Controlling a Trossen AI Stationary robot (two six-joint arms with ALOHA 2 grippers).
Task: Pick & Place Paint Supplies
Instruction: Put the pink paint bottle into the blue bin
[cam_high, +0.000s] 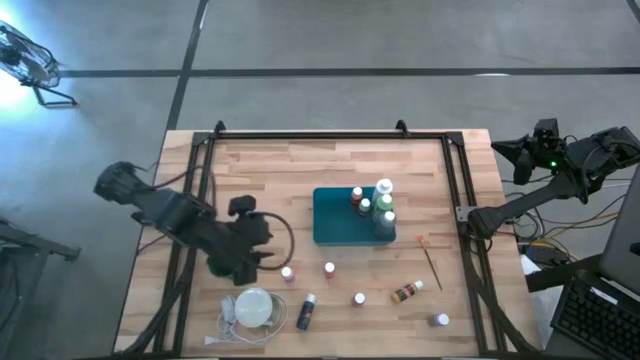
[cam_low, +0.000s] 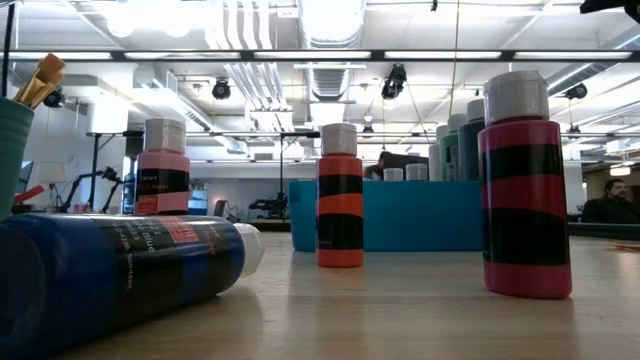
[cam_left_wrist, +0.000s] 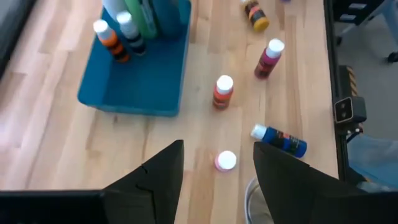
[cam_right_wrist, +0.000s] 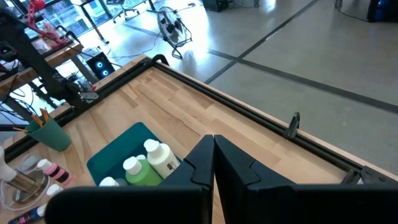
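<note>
My left gripper (cam_left_wrist: 217, 171) hovers with jaws parted, empty, above a pink bottle (cam_left_wrist: 226, 161). My right gripper (cam_right_wrist: 213, 163) waits off-table, jaws closed, empty.

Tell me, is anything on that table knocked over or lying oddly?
Two bottles lie on their sides among upright ones: a blue bottle near the white disc and a brown bottle by the thin brush. Nothing looks spilled. The others stand upright, several in the teal tray.
</note>
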